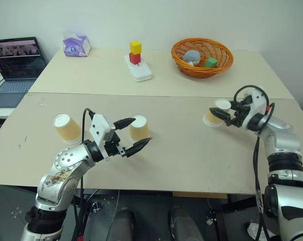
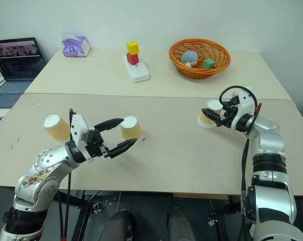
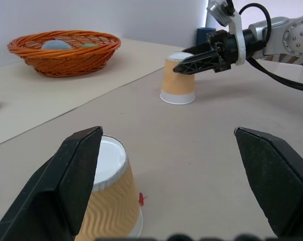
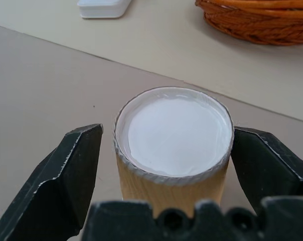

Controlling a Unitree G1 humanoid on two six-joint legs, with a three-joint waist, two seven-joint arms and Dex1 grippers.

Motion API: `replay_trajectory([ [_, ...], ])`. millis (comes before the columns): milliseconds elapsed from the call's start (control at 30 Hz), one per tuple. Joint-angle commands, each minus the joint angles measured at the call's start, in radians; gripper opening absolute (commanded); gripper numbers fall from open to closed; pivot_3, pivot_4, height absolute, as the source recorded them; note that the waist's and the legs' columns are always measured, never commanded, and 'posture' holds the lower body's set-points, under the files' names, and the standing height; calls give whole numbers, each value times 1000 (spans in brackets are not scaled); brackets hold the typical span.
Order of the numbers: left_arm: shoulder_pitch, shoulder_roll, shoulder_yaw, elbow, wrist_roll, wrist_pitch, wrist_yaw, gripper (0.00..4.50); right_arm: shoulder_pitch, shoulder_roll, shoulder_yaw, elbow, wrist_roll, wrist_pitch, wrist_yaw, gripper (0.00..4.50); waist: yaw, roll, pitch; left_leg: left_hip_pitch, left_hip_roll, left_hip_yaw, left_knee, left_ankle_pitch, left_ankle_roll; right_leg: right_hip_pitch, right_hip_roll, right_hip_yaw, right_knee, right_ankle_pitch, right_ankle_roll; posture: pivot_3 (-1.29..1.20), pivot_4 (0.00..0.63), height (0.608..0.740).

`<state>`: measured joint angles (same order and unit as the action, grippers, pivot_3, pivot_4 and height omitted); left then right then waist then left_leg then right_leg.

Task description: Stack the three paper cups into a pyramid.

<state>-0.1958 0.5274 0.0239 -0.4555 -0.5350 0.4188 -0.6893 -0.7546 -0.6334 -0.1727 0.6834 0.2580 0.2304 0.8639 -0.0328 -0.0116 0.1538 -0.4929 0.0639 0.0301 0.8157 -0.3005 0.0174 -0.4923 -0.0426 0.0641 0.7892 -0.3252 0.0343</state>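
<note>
Three paper cups, all upside down on the near bench (image 1: 191, 165), well apart, nothing stacked. Right cup (image 1: 215, 114) sits near the bench's far right edge; right end effector (image 4: 164, 145) straddles it, one finger (image 4: 66, 170) each side. In the right wrist view the pads sit just beside the cup wall with slim gaps, so it's not actually gripping (fingers look wide open). Middle cup (image 1: 139, 127) stands between the fingers of the left end effector (image 1: 133, 135), which is spread wide and not touching it. Left cup (image 1: 67, 127) stands alone near the left edge. Far bench: orange basket (image 1: 202, 56), red-and-yellow blocks (image 1: 135, 52) on a white base, tissue pack (image 1: 75, 45). Laptop (image 1: 15, 63) at far left.
</note>
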Motion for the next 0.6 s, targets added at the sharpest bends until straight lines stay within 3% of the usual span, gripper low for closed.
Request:
replay_trajectory([
  [33, 9, 7, 47, -50, -18, -1, 16, 4500, -47, -3, -19, 11, 8, -43, -1, 3116, -1, 0, 0, 0, 0, 0, 0, 0, 0, 0, 0, 0, 0, 0, 0, 0, 150, 666],
  [367, 115, 52, 205, -137, -118, 86, 69, 4500, -87, -9, -46, -40, 62, -17, 48, 3116, -7, 0, 0, 0, 0, 0, 0, 0, 0, 0, 0, 0, 0, 0, 0, 0, 150, 666],
  [500, 165, 72, 247, -159, -136, 98, 73, 4500, -64, 0, -13, -216, 165, 107, 195, 3116, -7, 1, 0, 0, 1, 0, 0, 0, 0, 0, 0, 0, 1, 0, 0, 0, 150, 666],
  [600, 183, 72, 237, -169, -122, 85, 79, 4500, -52, 13, 91, -336, 195, 196, 325, 3116, -7, 1, 0, 0, 1, -1, 0, 0, 0, 0, 0, -1, 0, 0, 0, 0, 150, 666],
])
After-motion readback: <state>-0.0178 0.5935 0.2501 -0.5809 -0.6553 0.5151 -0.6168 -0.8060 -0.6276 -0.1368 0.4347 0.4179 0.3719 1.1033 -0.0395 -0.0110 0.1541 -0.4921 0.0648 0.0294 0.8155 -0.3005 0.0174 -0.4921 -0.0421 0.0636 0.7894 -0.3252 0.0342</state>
